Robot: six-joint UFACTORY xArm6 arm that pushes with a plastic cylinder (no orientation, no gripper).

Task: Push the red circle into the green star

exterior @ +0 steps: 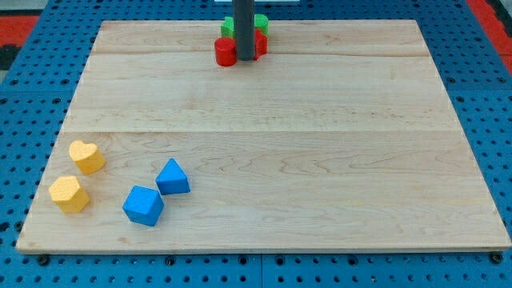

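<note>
The red circle [225, 52] sits near the board's top edge, at the view's top centre. My tip [246, 58] stands right beside it, on its right side, touching or nearly touching. Behind the rod lies a cluster: green pieces [229, 26] that seem to be the green star and a second green block [262, 22], largely hidden by the rod, so their shapes cannot be made out. Another red block [260, 43] shows just right of the rod. The red circle lies just below and left of the green pieces, close to them.
A yellow heart [86, 156] and a yellow hexagon-like block [69, 194] lie at the view's lower left. A blue triangular block [172, 177] and a blue cube lie just right of them. The wooden board [320, 160] rests on a blue pegboard.
</note>
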